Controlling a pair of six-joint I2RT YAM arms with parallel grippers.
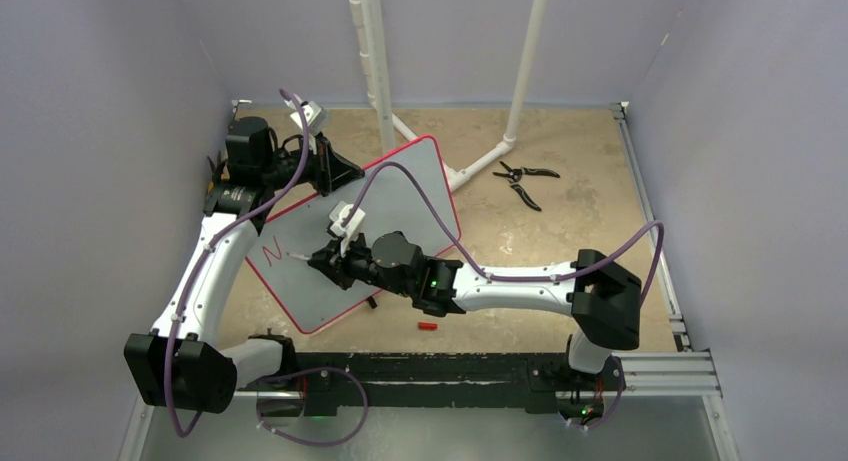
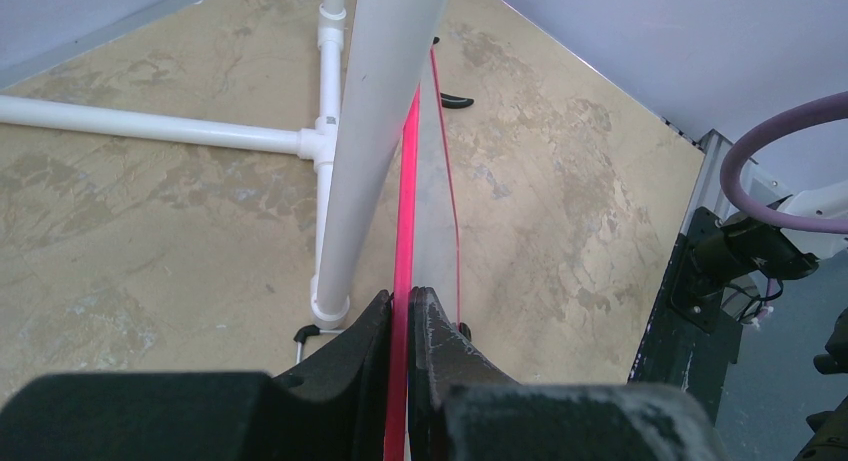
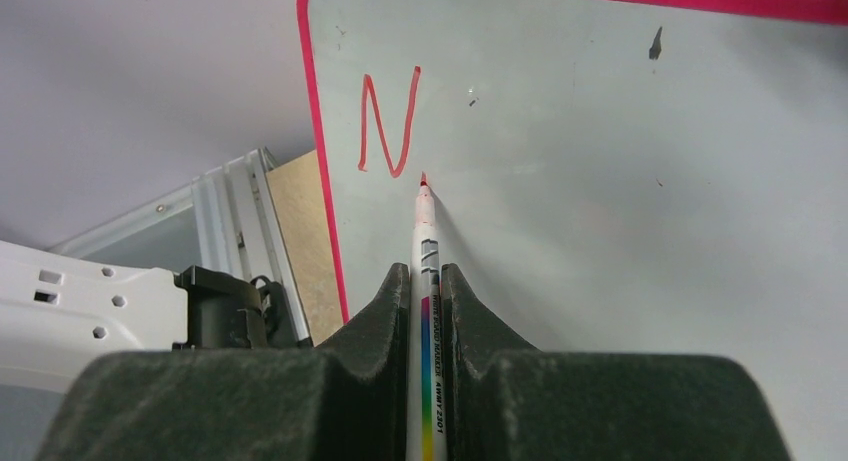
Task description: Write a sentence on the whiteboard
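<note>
Top view: one whiteboard (image 1: pixel 405 196) on table, long axis diagonal, near-left to far-right. Left gripper (image 1: pixel 328 169) clamped on far-left rim. Right gripper (image 1: pixel 322 259) over board, grasping one marker (image 1: pixel 300 254), tip pointing left at sentence (image 1: pixel 270 249), one letter, "N".

Left wrist: fingers (image 2: pixel 375 326) pinch red rim, whiteboard (image 2: pixel 408 181) edge-on, running away from camera.

Right wrist: marker (image 3: pixel 424 241) clenched between fingers (image 3: pixel 385 301), axis up-frame, tip just below "N" (image 3: pixel 388 121).

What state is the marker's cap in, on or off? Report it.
Off. In the right wrist view the marker, clamped in the right gripper, shows a bare red tip beside the red N.
</note>
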